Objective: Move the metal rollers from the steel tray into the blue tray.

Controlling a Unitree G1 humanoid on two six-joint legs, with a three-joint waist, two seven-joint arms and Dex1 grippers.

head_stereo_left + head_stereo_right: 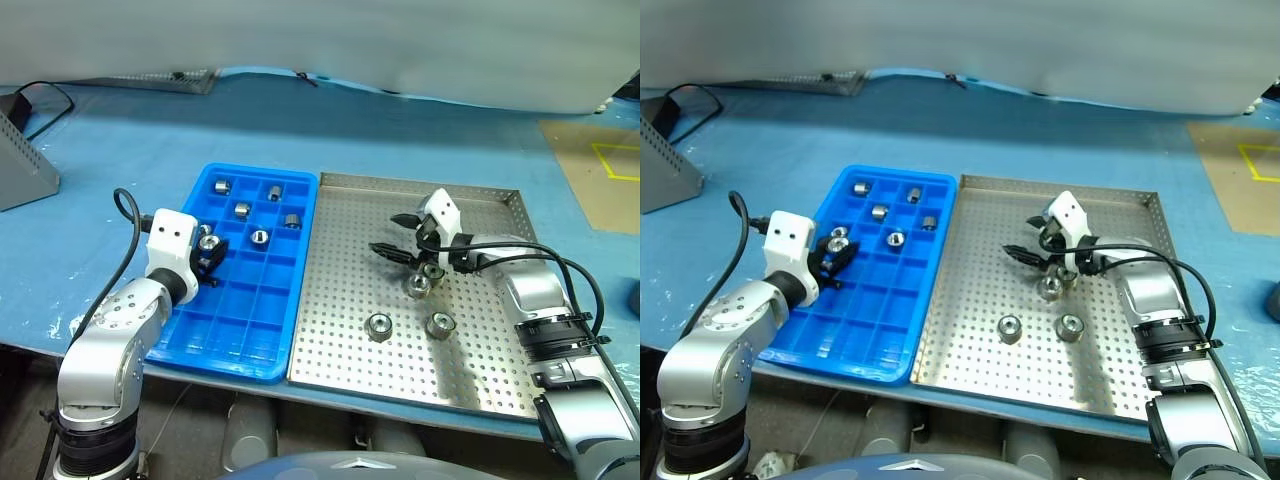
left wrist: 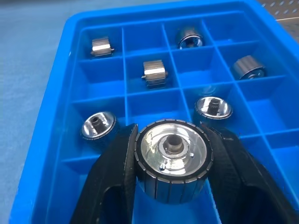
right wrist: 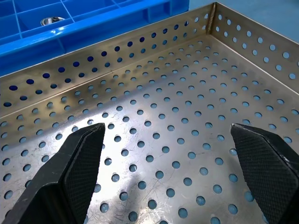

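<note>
1. Your left tool [image 2: 170, 186] is clamped on one roller [image 2: 171, 158], finger either side of its ribbed wall, hole end facing the wrist camera. It hangs over the near-left compartments of the blue tray [image 1: 300, 300], likely so it can drop into a free cell.
2. Six rollers already sit in the blue tray, one per cell: two in the far row [image 1: 221, 186] [image 1: 274, 192], one behind the middle [image 1: 241, 210], one at the right edge [image 1: 291, 221], one mid-tray [image 1: 259, 237], one just beside the left tool [image 2: 98, 125]. One to a cell keeps them from rolling together.
3. Four rollers are left on the steel tray [image 1: 470, 380]: two close together by the right tool [image 1: 417, 285] [image 1: 433, 270], two nearer the front [image 1: 379, 325] [image 1: 440, 323], apart from each other. They stand on end, so the holes face up.
4. Your right tool [image 1: 398, 236] is spread wide, hovering low over bare perforated floor, near the pair; looks staged for the next pick, touching nothing.
5. The trays sit side by side, rims touching or nearly, on the blue table [image 1: 400, 130], a short carry.
6. Writing: none readable on rollers, trays or tools.
</note>
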